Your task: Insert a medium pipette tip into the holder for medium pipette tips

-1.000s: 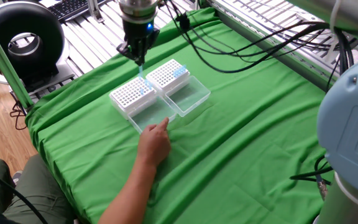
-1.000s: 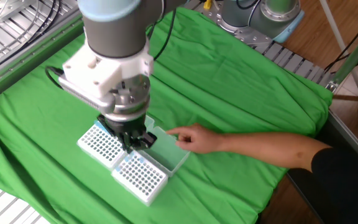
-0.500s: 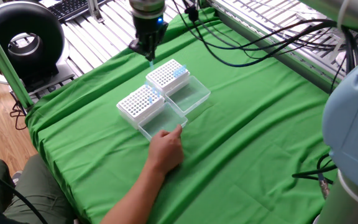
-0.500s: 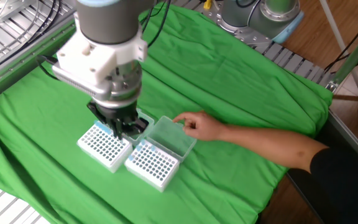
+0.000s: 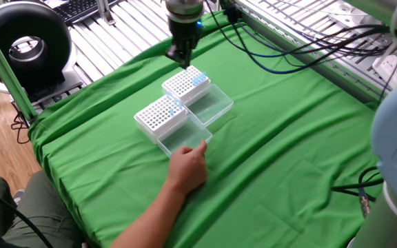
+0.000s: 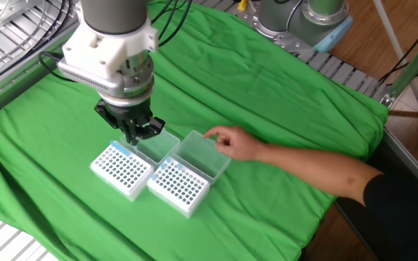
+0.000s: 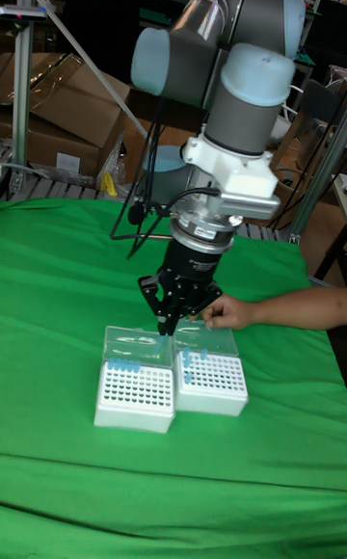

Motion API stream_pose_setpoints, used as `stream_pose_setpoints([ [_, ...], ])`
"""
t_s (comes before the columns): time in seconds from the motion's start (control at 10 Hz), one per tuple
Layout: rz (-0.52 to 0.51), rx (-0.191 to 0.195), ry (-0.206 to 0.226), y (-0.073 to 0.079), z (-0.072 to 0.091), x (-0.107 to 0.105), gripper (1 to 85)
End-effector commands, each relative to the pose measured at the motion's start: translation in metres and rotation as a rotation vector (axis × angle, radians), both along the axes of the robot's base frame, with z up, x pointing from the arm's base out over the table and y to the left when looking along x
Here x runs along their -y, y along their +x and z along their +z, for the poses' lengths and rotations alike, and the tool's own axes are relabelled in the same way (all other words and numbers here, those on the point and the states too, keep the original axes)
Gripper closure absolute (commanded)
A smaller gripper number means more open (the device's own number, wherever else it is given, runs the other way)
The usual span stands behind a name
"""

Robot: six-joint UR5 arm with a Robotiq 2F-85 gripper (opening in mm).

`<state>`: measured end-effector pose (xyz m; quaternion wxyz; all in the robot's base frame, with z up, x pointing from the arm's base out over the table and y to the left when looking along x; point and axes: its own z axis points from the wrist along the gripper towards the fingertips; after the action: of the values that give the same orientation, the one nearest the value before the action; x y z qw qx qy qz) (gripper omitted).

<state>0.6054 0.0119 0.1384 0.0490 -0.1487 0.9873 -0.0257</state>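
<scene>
While the green-draped tabletop (image 5: 274,151) spreads wide and bare on most sides, the work crowds into one patch: two white racks sit side by side with their clear lids open. Which is the holder for medium pipette tips (image 5: 186,84) I judge only loosely, the one nearest the pincer (image 5: 182,56). Its jaws grip a tip. A person's hand (image 5: 187,165) touches the other rack (image 5: 160,116); a nudge could shift holes off line, so a descending tip might miss or jam. Open room lies away from the hand.
</scene>
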Motion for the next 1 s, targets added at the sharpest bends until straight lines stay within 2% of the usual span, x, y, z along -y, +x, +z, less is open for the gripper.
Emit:
stream_pose_setpoints([
  [0.0, 0.012, 0.004, 0.016, -0.007, -0.011, 0.011, 84.7],
  [0.9, 0.008, 0.035, 0.031, 0.005, -0.022, 0.007, 84.7],
])
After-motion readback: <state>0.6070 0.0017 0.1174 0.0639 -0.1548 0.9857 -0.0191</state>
